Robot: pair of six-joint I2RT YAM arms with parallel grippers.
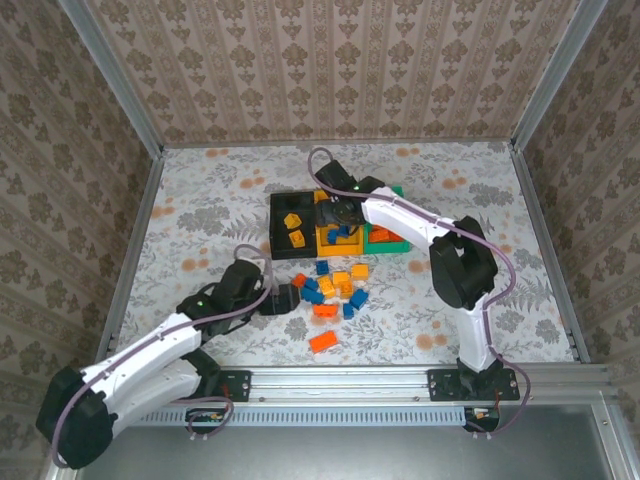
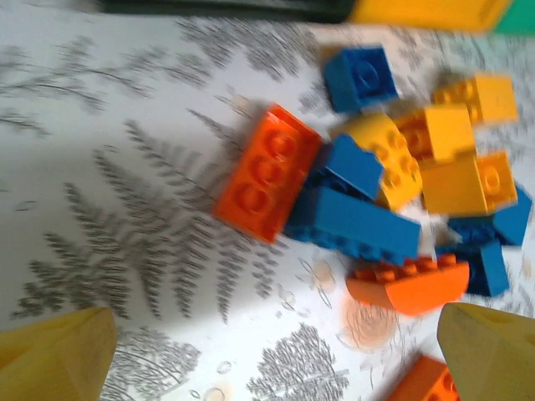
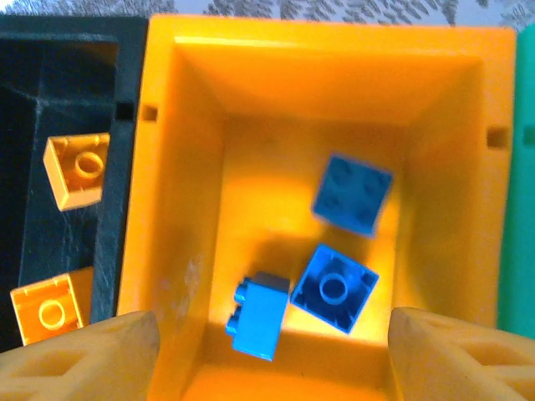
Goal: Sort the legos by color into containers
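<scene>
Where the three joined containers (image 1: 292, 254) sit at the centre of the top view, the black bin (image 1: 273, 225) is on the left, the orange-yellow bin (image 1: 335, 254) in the middle and the green bin (image 1: 400, 247) on the right. Two yellow-orange legos (image 1: 294, 229) lie in the black bin; the right wrist view shows them underside up against its right wall (image 3: 125, 83), one (image 3: 77, 170) above the other (image 3: 46, 309).

The orange-yellow bin (image 3: 184, 167) holds three blue bricks: one lying studs up (image 3: 352, 194) in the middle, a second (image 3: 334, 286) underside up just below it, and a third (image 3: 257, 316) on its side at lower centre, close beside the second. A strip of the green bin (image 3: 522, 209) runs down the right edge; from above, red-orange pieces (image 1: 383, 237) show inside it.

The right jaws hang over the orange-yellow bin, apart, with nothing between them.

Below the containers in the top view, the loose legos (image 1: 335, 288) are heaped on the bench (image 1: 200, 200), with one red-orange brick (image 1: 323, 341) lying apart lower down. The left jaws stand apart and empty just left of the heap, facing a red-orange brick (image 2: 267, 171) and a long blue one (image 2: 355, 224).
</scene>
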